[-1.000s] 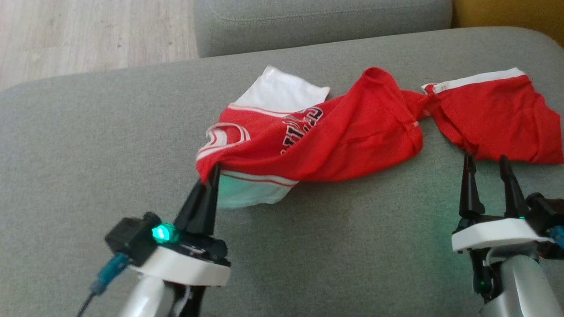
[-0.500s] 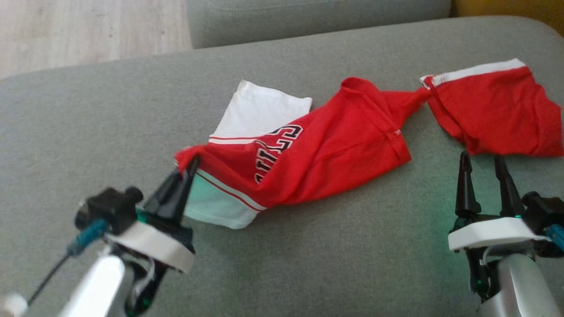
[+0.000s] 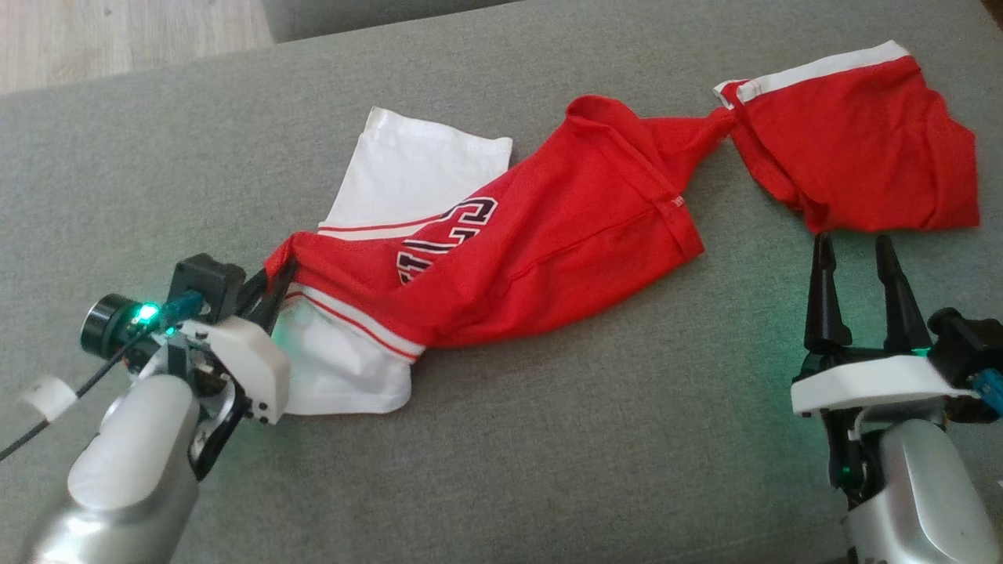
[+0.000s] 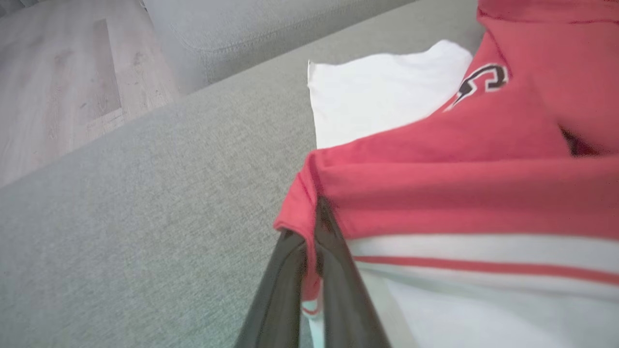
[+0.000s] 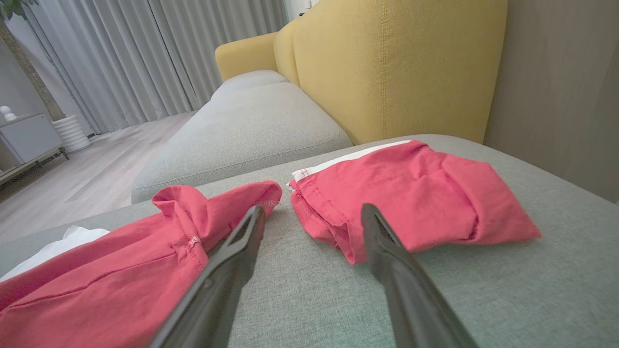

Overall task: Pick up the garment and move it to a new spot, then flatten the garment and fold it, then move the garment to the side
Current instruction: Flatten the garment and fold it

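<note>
Garment (image 3: 548, 235), crumpled red-and-white jersey, pinched at one edge by closed left gripper (image 3: 278, 270); right gripper (image 3: 852, 243) wide open, empty.

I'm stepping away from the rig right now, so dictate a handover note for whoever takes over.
Left tool: shut on the left end of the red and white jersey.
Right tool: open, holding nothing, just short of the red piece with white trim.
Jersey lies crumpled and twisted across the grey sofa cushion; whether the red piece is joined to it is unclear.
Done: one end gripped.
Left: move it, flatten, fold, set aside.
</note>
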{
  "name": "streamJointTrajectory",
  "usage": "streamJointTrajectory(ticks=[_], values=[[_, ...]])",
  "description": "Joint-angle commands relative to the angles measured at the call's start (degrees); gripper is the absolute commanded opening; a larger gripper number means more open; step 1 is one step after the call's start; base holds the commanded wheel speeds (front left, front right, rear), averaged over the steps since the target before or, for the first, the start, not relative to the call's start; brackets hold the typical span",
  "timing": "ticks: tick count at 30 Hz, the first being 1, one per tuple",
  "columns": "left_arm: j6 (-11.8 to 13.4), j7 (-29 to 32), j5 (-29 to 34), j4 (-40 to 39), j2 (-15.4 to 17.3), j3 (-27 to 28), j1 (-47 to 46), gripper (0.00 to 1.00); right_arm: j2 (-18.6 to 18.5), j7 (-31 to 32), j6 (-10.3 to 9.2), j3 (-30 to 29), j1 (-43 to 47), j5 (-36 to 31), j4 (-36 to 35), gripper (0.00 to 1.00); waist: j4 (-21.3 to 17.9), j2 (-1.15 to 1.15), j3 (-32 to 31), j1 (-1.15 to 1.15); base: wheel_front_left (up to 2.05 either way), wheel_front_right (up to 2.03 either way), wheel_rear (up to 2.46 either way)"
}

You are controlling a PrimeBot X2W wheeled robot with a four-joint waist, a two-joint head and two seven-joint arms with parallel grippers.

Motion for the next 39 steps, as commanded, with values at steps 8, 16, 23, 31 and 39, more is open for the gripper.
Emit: streamJointTrajectory(ticks=[8,16,23,31,39], values=[[3.44,-8.35,1.96,5.64,0.0,2.28,-5.93,1.0,-0.21,-0.62,0.39,1.14,-1.75,0.29,-2.95,1.0,2.79,0.0,-0.64,-0.01,0.0,0.0,0.0],[7.57,-16.77,2.36,-2.18,-0.68,3.26,-1.37,1.0,-0.21,-0.62,0.39,0.0,-0.91,-1.35,-4.01,1.0,7.11,0.0,-3.29,-0.01,0.0,0.0,0.0],[12.69,-18.9,1.71,-10.54,-2.44,4.44,4.82,1.0,-0.21,-0.62,0.39,-0.26,0.11,-2.47,-4.87,1.0,9.95,0.0,-5.05,-0.01,0.0,0.0,0.0],[20.56,-21.08,0.72,-20.22,-7.07,8.1,14.78,1.0,-0.21,-0.62,0.39,0.01,1.84,-2.97,-4.24,1.0,11.48,0.0,-7.08,-0.01,0.0,0.0,0.0],[20.14,-21.27,2.13,-22.19,-9.13,9.2,18.53,1.0,-0.21,-0.62,0.39,0.57,2.0,-3.32,-4.03,1.0,11.33,0.0,-6.92,-0.01,0.0,0.0,0.0]])
